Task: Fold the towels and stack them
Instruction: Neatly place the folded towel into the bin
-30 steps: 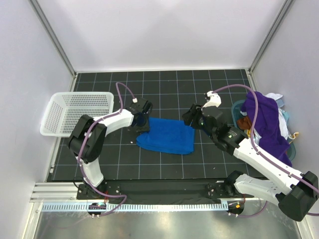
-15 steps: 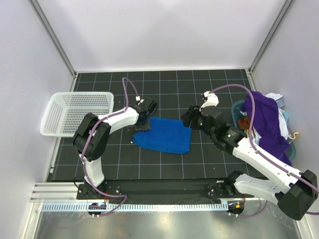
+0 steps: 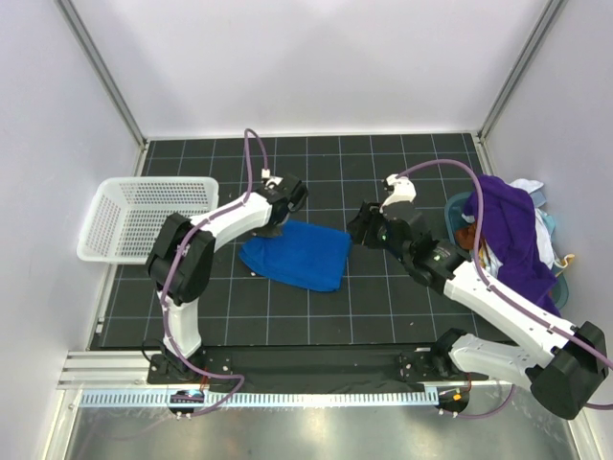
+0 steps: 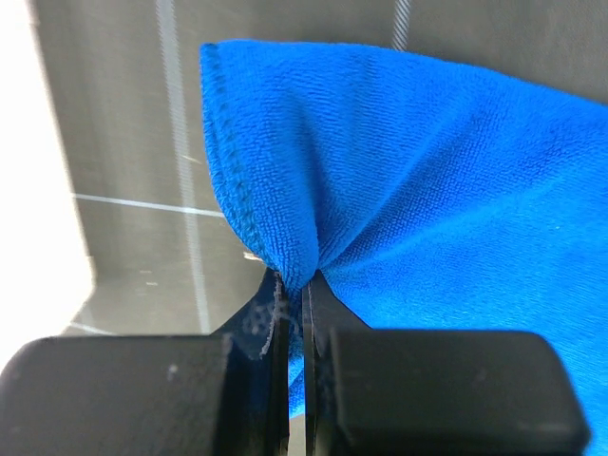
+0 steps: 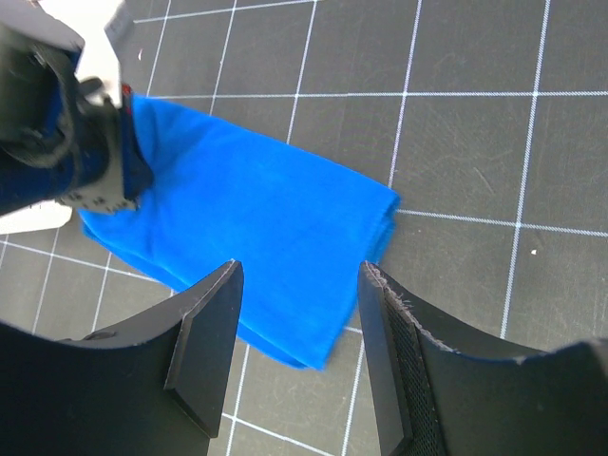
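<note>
White basket (image 3: 144, 216) at the table's left edge. Left gripper (image 4: 296, 285) is pinched tight on an edge of the blue towel (image 3: 297, 254), which lies folded at the table's centre. Right gripper (image 5: 299, 275) hangs, jaws wide, above that towel's right edge; purple towel (image 3: 512, 240) is heaped at the right edge.

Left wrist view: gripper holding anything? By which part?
The left gripper is shut on the blue towel, pinching a bunched fold at its stitched edge. The right gripper is open, holding nothing.
</note>
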